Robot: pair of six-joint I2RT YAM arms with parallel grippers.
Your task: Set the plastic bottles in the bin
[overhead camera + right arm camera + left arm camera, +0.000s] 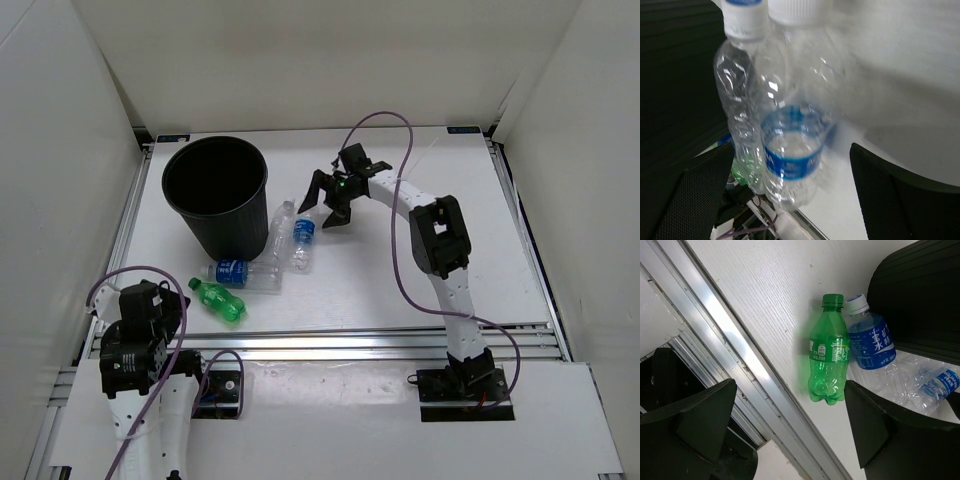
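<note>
At the near left, the left gripper [790, 384] is held spread wide, with nothing between its fingers. Just beyond it, the green bottle [219, 301] and a blue-labelled bottle [238, 271] are laid side by side on the table [400, 280]. Farther on, the plain clear bottle [279, 226] and a second blue-labelled bottle [302, 238] are laid just beside the upright bin [225, 235]. The right gripper [318, 212] is spread wide near them, empty.

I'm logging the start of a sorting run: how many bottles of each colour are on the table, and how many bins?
Green plastic bottle: 1
Clear plastic bottles with blue labels: 2
Plain clear plastic bottle: 1
Round black ribbed plastic bin: 1
Total: 5
</note>
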